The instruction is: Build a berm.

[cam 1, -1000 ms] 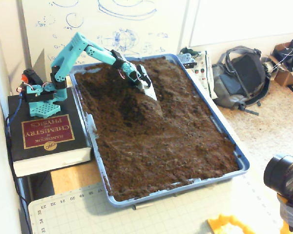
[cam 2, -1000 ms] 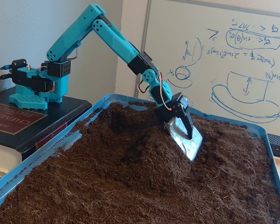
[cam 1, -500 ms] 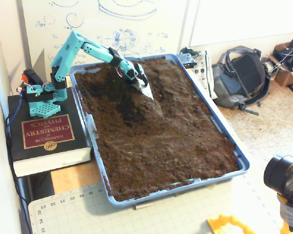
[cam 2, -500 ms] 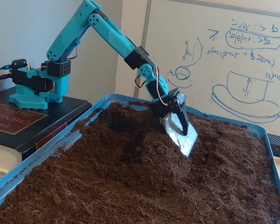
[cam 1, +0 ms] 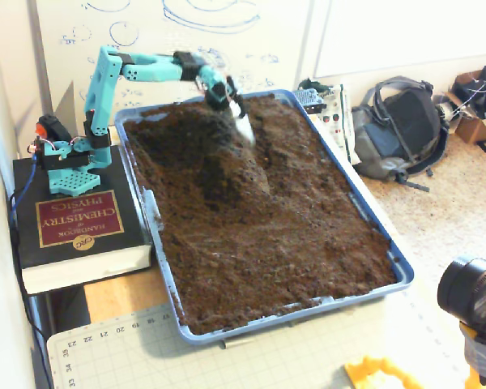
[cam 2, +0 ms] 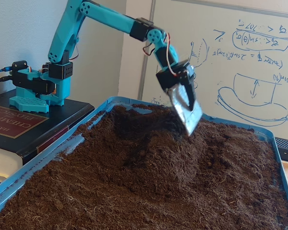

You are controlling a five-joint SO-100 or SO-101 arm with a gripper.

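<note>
The berm (cam 1: 231, 166) is a raised, elongated mound of dark brown crumbly soil in the back half of the blue tray (cam 1: 394, 263). It also shows in the other fixed view (cam 2: 151, 151), just right of centre. The teal arm reaches over the tray's far end. Its gripper (cam 1: 243, 120) carries a flat silver blade (cam 2: 186, 109) that points down. The blade tip sits just above the soil at the berm's far right flank. The blade hides how the jaws stand. Flat soil (cam 1: 308, 243) fills the rest of the tray.
The arm's base stands on a thick black book (cam 1: 73, 223) left of the tray. A grey backpack (cam 1: 397, 130) and boxes lie on the floor to the right. A black camera (cam 1: 470, 292) stands at the front right. A whiteboard (cam 2: 249, 57) is behind the tray.
</note>
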